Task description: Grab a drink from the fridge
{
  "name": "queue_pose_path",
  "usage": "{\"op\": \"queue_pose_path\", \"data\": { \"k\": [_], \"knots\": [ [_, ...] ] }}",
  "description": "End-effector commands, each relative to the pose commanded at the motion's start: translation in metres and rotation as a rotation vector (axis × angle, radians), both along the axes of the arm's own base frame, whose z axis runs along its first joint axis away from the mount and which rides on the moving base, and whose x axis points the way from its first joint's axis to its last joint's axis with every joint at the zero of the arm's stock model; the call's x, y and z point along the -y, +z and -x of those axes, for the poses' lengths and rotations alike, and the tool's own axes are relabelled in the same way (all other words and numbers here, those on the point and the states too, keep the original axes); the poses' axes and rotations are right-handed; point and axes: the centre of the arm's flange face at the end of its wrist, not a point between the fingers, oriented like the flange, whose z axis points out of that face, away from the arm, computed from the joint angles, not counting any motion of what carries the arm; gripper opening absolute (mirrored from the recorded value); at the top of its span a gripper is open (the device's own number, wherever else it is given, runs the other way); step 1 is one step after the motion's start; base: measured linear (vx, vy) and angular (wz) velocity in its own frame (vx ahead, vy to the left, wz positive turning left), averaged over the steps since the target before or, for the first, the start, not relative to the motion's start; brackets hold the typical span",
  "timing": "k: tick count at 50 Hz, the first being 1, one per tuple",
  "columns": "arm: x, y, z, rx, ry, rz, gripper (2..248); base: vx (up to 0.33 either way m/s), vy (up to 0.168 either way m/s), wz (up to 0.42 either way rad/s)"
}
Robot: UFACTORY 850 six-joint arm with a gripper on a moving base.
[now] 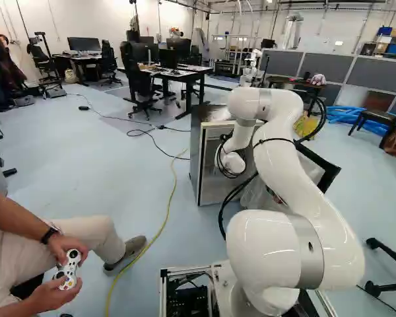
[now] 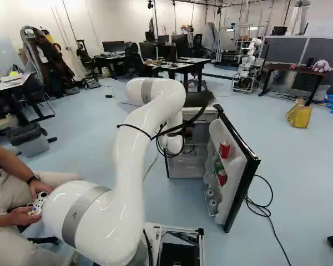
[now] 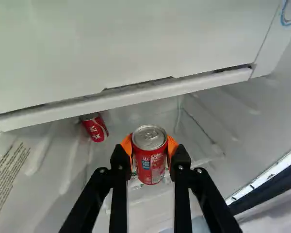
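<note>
“Wrist view, closest first: the claw [image 3: 150, 146] is clamped on the red can [image 3: 152, 167], an orange pad pressed to either side, up near the rim!”

“Lovely hold, that. Is the can lifted?”

“Can't tell from here, its foot against the fridge interior is hard to judge. Either way, I'd call this the moment between grasp and pull-out.”

“So how to play it?”

“Hold the squeeze firm, not crushing; thin walls dent. Raise it just enough to free the foot, and keep it level. Watch the white lip [image 3: 160, 92] just beyond: too much lift and the can's top could catch that edge.”

“And past that?”

“Another red can [image 3: 95, 128], well apart, partly hidden by the lip's edge. Leave it be. Draw straight back out, no twist.”

“Over to the right base view for the exit!”

“There's the wrist, reaching into the fridge [image 2: 184, 166], and the door [image 2: 246, 180] standing open, drinks racked inside its black outer edge. Swing only once the can is past the fridge's front edge, and give that door room, or the forearm's hanging cables [image 2: 172, 133] could snag a corner.”
</note>
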Motion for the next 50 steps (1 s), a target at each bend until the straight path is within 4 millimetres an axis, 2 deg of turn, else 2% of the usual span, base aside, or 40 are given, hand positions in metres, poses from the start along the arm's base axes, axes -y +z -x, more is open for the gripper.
{"op": "queue_pose_path", "data": {
  "k": [50],
  "knots": [
    [-0.020,0.083,0.075,-0.033,0.005,-0.008,90,0.000,0.000,0.000]
  ]
}}
